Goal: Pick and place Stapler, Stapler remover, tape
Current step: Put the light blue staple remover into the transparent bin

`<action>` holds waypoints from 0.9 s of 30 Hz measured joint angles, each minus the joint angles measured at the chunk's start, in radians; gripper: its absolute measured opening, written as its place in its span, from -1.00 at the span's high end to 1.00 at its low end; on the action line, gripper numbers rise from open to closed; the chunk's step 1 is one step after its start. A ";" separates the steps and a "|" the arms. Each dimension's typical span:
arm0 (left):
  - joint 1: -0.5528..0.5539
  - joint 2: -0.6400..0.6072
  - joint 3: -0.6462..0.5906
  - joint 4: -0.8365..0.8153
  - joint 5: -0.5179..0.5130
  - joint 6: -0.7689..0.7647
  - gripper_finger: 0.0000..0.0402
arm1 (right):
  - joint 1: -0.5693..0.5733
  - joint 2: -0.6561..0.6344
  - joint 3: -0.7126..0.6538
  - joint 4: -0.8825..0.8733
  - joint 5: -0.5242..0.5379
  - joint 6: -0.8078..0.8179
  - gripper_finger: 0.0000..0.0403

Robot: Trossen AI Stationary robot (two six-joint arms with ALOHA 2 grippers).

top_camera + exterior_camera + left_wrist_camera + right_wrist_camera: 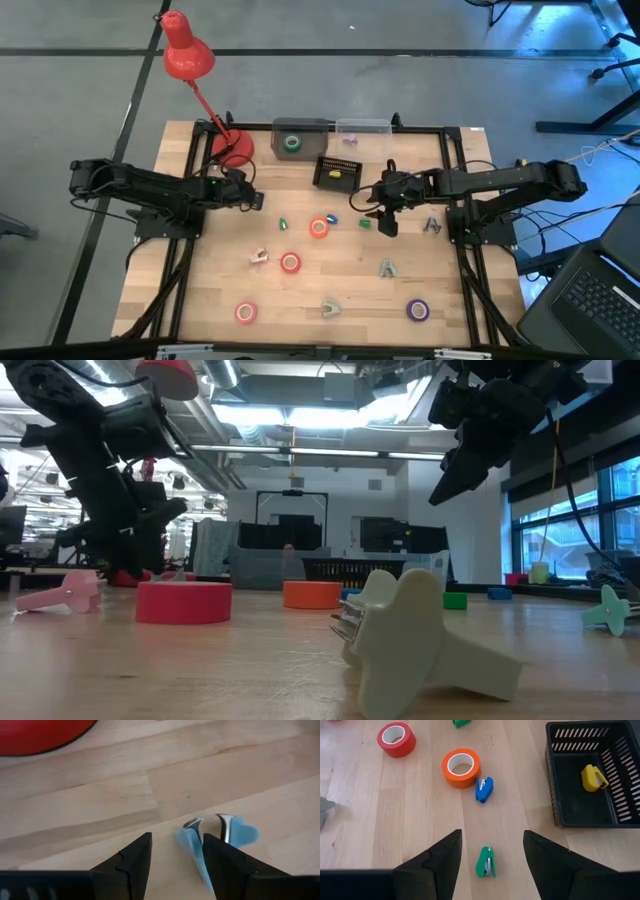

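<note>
- Left gripper (pixel 175 865): fingers parted and holding nothing, low over the table at about 10 o'clock from the table centre. A light blue staple remover (pixel 220 837) lies just beside one finger; contact cannot be confirmed.
- Right gripper (pixel 492 857): fingers wide apart and empty, raised above the table at about 2 o'clock from centre. A green stapler (pixel 485 862) lies on the wood between the fingers in the wrist view.
- Blue stapler (pixel 483 789): just beside the orange tape roll (pixel 461 767), near the table centre.
- Red tape roll (pixel 396 739): at 7 o'clock of the orange roll in the high view.
- Black basket (pixel 555 795): at 12 o'clock from centre, containing a yellow stapler (pixel 593 778).
- Purple tape roll (pixel 417 310): at 5 o'clock, near the front edge.
</note>
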 joint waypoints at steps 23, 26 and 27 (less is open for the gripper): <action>-0.003 0.000 -0.001 0.346 0.018 0.377 0.99 | 0.000 0.000 0.000 -0.002 0.000 -0.003 -0.06; -0.011 0.000 -0.001 0.505 0.076 0.509 0.99 | 0.000 0.000 0.000 -0.002 0.000 -0.004 -0.06; -0.016 0.000 -0.001 0.563 0.101 0.566 0.99 | 0.000 0.000 0.000 -0.001 0.000 -0.004 -0.06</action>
